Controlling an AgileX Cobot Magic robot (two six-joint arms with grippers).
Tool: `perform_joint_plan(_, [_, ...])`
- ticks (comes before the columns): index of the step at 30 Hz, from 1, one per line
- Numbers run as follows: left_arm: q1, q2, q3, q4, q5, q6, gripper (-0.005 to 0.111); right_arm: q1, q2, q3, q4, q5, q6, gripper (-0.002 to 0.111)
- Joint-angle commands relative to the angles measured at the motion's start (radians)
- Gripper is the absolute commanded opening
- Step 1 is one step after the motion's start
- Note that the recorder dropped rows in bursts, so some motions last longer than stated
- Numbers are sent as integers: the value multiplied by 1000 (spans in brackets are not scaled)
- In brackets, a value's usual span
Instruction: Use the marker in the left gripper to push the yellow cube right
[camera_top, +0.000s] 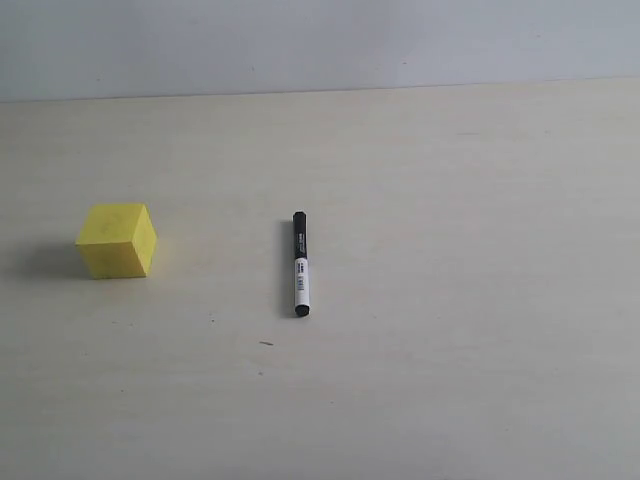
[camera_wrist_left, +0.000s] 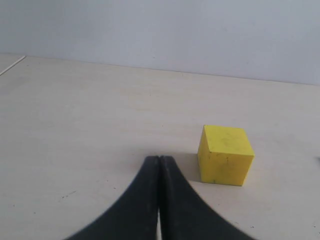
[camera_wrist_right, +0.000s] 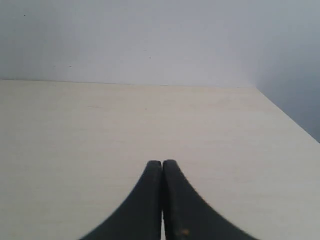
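The yellow cube (camera_top: 117, 240) rests on the pale table at the left of the exterior view. The marker (camera_top: 300, 263) lies flat near the middle, black cap pointing away, white barrel toward the front; nothing holds it. No arm shows in the exterior view. In the left wrist view my left gripper (camera_wrist_left: 159, 159) is shut with nothing between its fingers, and the yellow cube (camera_wrist_left: 225, 154) sits well ahead of and below its tips, apart from them. My right gripper (camera_wrist_right: 162, 163) is shut and empty over bare table.
The pale wooden table (camera_top: 450, 330) runs back to a plain grey wall. The right wrist view shows the table's edge (camera_wrist_right: 287, 117) dropping off beyond the gripper.
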Motion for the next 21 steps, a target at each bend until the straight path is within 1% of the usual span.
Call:
perform_joint_plan(1, [2, -7, 3, 5, -2, 4, 0, -6, -5, 6, 2, -14, -6, 0])
perform_joint_plan(7, [2, -7, 3, 5, -2, 4, 0, -6, -5, 6, 2, -14, -6, 0])
perform_joint_plan(10, [2, -7, 3, 63, -30, 52, 0, -6, -5, 6, 2, -14, -6, 0])
perform_joint_plan(11, [2, -7, 3, 48, -110, 18, 0, -6, -5, 6, 2, -14, -6, 0])
perform_joint_plan(12, [2, -7, 3, -31, -185, -96, 0, -6, -5, 6, 2, -14, -6, 0])
perform_joint_plan(13, [2, -7, 3, -56, -207, -145, 0, -6, -5, 6, 2, -14, -6, 0])
perform_joint_plan(14, [2, -7, 3, -65, -248, -252, 0, -6, -5, 6, 2, -14, -6, 0])
perform_joint_plan(15, [2, -7, 3, -73, -253, -314, 0, -6, -5, 6, 2, -14, -6, 0])
perform_joint_plan(16, [2, -7, 3, -75, -255, -425, 0, -6, -5, 6, 2, -14, -6, 0])
perform_joint_plan(19, [2, -7, 3, -75, -284, -488, 0, -6, -5, 6, 0, -14, -6, 0])
perform_joint_plan(20, [2, -7, 3, -75, -336, -533, 0, -6, -5, 6, 0, -14, -6, 0])
perform_joint_plan(21, [2, -7, 3, -75, -440, -589, 0, -6, -5, 6, 0, -14, -6, 0])
